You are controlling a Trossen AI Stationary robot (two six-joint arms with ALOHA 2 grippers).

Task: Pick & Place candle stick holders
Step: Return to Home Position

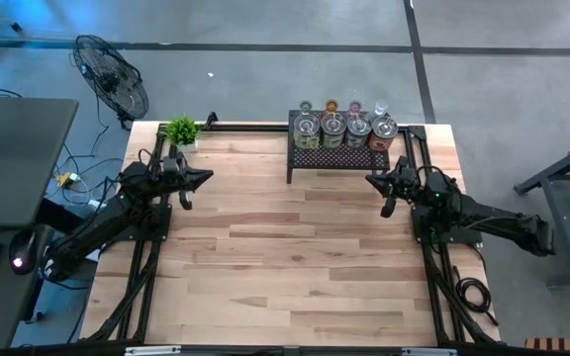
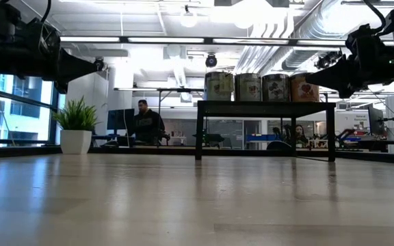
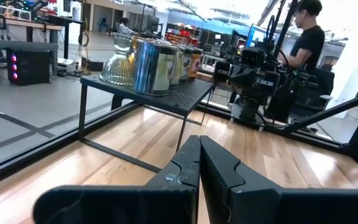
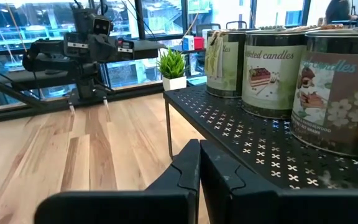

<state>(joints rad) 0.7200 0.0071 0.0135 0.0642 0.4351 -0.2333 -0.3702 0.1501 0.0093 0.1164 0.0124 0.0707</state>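
Several candle stick holders stand on a black mesh rack (image 1: 339, 156) at the table's far edge. Shiny silver round candle tins form the front row, with small glass holders (image 1: 342, 107) behind them. In the right wrist view the candle tins (image 4: 272, 71) are close by and bear picture labels. My left gripper (image 1: 207, 178) hovers shut at the table's left, pointing level toward the rack. My right gripper (image 1: 370, 179) hovers shut near the rack's right front leg, pointing toward the table's left. Neither gripper holds anything.
A small green potted plant (image 1: 181, 132) stands at the far left corner. Bare wood (image 1: 285, 267) fills the table's middle and near part. Off the table are a floor fan (image 1: 112, 77) and a desk (image 1: 18, 148). A person (image 3: 306, 37) stands beyond the right arm.
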